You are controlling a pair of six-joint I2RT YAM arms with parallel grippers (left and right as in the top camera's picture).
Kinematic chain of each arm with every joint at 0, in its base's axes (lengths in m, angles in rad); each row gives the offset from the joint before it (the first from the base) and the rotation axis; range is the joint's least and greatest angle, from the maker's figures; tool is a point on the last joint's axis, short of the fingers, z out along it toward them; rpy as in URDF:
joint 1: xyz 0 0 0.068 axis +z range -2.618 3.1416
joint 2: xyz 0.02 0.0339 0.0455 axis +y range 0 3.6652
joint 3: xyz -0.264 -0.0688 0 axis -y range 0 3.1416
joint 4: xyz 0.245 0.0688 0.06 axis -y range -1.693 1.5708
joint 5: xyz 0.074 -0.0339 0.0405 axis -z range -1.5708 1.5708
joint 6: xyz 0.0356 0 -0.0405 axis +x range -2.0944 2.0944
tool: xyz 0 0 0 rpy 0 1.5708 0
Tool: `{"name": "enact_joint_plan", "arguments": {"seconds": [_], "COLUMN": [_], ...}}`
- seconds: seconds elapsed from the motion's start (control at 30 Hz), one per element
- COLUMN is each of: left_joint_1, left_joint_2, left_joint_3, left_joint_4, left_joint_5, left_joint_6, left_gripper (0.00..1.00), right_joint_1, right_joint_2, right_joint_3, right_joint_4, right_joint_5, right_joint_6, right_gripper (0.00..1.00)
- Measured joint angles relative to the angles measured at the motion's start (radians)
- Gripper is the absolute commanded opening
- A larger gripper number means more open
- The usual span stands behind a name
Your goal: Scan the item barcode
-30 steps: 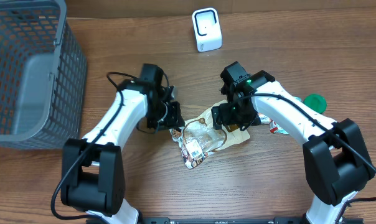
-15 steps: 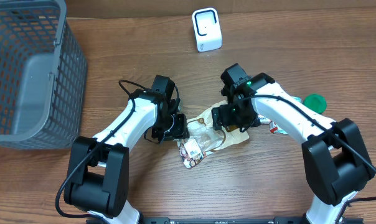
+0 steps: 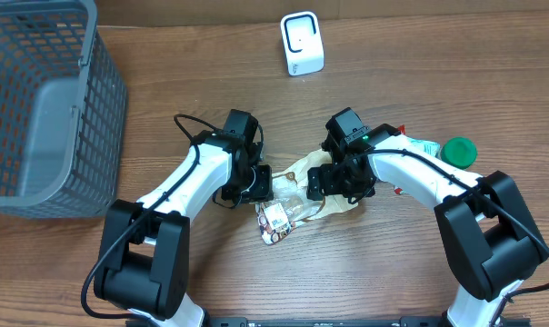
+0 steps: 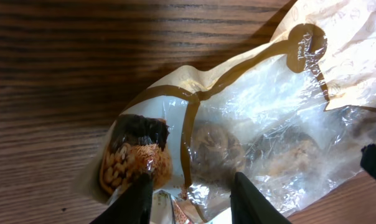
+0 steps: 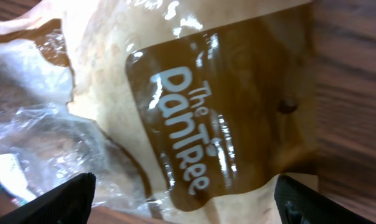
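As it lies, the pastry bag point(image 3: 297, 198) runs near-left to far-right.

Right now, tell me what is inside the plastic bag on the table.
The bag holds round baked pieces, one seed-topped, seen through its clear film. Its brown printed panel hides anything behind it.

White left arm point(image 3: 176, 180) and right arm point(image 3: 420, 173), black joints, looping black cable point(image 3: 178, 119).

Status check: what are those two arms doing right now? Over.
Right jaws wide open above cookie bag. Left jaws astride it, grip unclear. White scanner far side, nothing between.
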Motion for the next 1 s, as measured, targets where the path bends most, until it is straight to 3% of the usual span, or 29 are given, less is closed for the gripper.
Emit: {"name": "enact_joint_plan", "arguments": {"seconds": [0.3, 0.4, 0.77, 0.8, 0.83, 1.0], "left_joint_1": [-0.028, -0.036, -0.031, -0.028, -0.023, -0.016], "left_joint_2": [-0.009, -0.009, -0.009, -0.009, -0.009, -0.009], "left_joint_3": [0.0, 0.0, 0.087, 0.114, 0.144, 0.237], "left_joint_4": [0.001, 0.003, -0.114, -0.135, -0.153, -0.256], "left_joint_5": [-0.053, -0.069, -0.098, -0.099, -0.099, -0.112], "left_joint_6": [-0.019, -0.028, -0.042, -0.042, -0.042, -0.044], "left_gripper": [0.32, 0.51, 0.73, 0.81, 1.0, 1.0], "right_joint_1": [0.006, 0.006, 0.006, 0.006, 0.006, 0.006], "right_joint_2": [-0.001, -0.001, -0.023, -0.031, -0.042, -0.069], "right_joint_3": [-0.006, -0.006, 0.038, 0.047, 0.056, 0.065], "right_joint_4": [0.027, 0.03, 0.026, 0.024, 0.023, -0.034], "right_joint_5": [-0.033, -0.035, -0.062, -0.063, -0.063, -0.024], "right_joint_6": [0.048, 0.058, 0.073, 0.071, 0.067, 0.052], "right_gripper": [0.93, 0.83, 0.85, 0.86, 0.88, 0.9]}}
